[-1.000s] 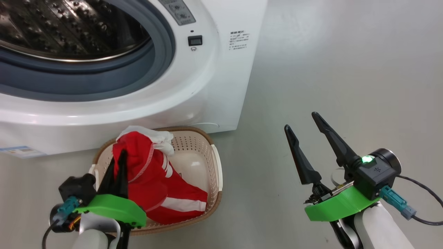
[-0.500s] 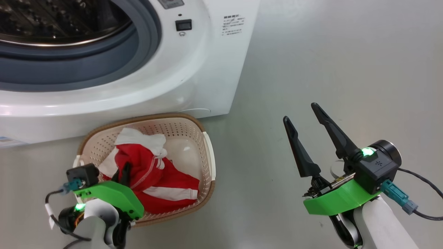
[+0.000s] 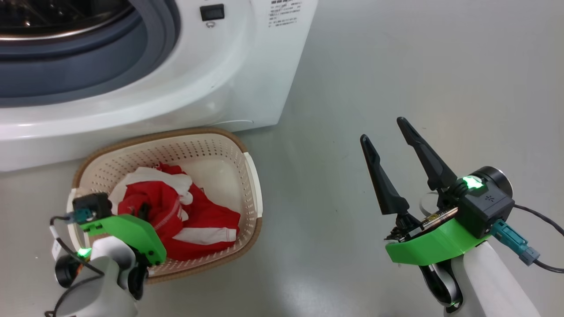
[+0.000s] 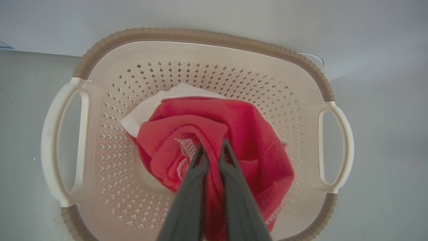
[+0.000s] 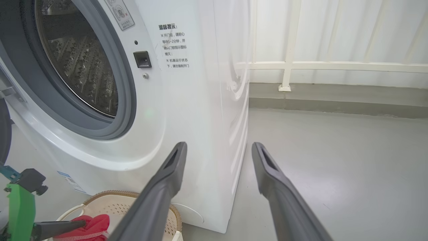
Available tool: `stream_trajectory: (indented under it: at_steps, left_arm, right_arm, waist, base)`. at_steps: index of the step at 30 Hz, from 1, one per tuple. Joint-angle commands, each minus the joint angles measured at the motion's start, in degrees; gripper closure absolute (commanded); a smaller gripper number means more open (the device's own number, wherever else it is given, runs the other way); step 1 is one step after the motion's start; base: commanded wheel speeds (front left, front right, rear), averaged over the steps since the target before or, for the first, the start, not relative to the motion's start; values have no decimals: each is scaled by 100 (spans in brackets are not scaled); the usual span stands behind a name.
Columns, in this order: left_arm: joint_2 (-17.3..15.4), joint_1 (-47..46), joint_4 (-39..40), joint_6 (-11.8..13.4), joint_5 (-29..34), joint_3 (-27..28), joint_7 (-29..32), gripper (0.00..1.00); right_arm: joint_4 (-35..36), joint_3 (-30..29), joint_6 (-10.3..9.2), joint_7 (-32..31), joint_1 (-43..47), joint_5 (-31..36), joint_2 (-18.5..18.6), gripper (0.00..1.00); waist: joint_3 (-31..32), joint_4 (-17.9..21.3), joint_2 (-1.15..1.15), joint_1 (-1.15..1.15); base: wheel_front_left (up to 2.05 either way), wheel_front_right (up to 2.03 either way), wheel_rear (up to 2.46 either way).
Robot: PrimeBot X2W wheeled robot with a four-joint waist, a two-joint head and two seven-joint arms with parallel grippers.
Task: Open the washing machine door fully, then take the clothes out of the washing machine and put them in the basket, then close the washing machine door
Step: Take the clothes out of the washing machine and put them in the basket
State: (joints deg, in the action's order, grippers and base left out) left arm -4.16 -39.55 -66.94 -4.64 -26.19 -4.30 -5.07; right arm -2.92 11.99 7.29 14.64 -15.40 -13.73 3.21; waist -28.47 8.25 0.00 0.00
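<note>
The clothes (image 3: pixel 198 220) are lying bundled inside the basket (image 3: pixel 176 133), the long axis running from about 10 to 4 o'clock in the head view. A red fold is being pinched by the left tool (image 4: pixel 212 146), its jaws almost closed, at 12 o'clock before it. The right tool (image 3: pixel 383 129) is being held wide open and empty at 3 o'clock, well apart, over bare floor (image 3: pixel 352 66). The washing machine (image 3: pixel 198 97) is standing at 12 o'clock, just beside the basket rim, so free room is probably being left mainly to the right.

Laundry area — washing machine (image 3: pixel 198 88), bare grey floor (image 3: pixel 396 66), white railing (image 5: pixel 334 66).
</note>
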Motion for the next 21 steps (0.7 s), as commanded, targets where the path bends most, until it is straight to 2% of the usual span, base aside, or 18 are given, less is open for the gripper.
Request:
stream_trajectory:
  at_steps: [1, 12, 13, 14, 15, 16, 21]
  left_arm:
    - [-211, -111, -57, -37, 41, 82, -26, 100]
    - [-275, -407, -552, -58, -15, 20, 47, 100]
    - [-278, -415, -567, -60, -10, 5, 40, 92]
    - [-281, -422, -578, -56, -1, -13, 8, 73]
    - [-280, -428, -588, -42, 6, -24, -37, 10]
    - [-277, -432, -598, -35, 10, -37, -63, 0]
    - [-259, -422, -631, -68, 15, -103, -183, 0]
  right_arm:
    - [182, 143, 20, 36, -74, -44, -33, 0]
    - [204, 198, 20, 36, -208, -173, -33, 0]
    - [202, 197, 20, 36, -214, -176, -33, 0]
    - [200, 195, 20, 36, -218, -178, -33, 0]
    - [199, 191, 20, 36, -219, -178, -33, 0]
    - [195, 187, 20, 36, -219, -179, -33, 0]
    - [141, 143, 20, 36, -215, -170, -33, 0]
  waist:
    - [-151, 68, 0, 0]
    - [-339, 217, 0, 0]
    - [-341, 223, 0, 0]
    - [-341, 226, 0, 0]
    - [-338, 226, 0, 0]
    - [-330, 224, 0, 0]
    - [-236, 174, 0, 0]
  base:
    - [0, 0, 0]
    - [0, 0, 0]
    - [0, 0, 0]
    - [0, 0, 0]
    - [0, 0, 0]
    - [0, 0, 0]
    - [0, 0, 0]
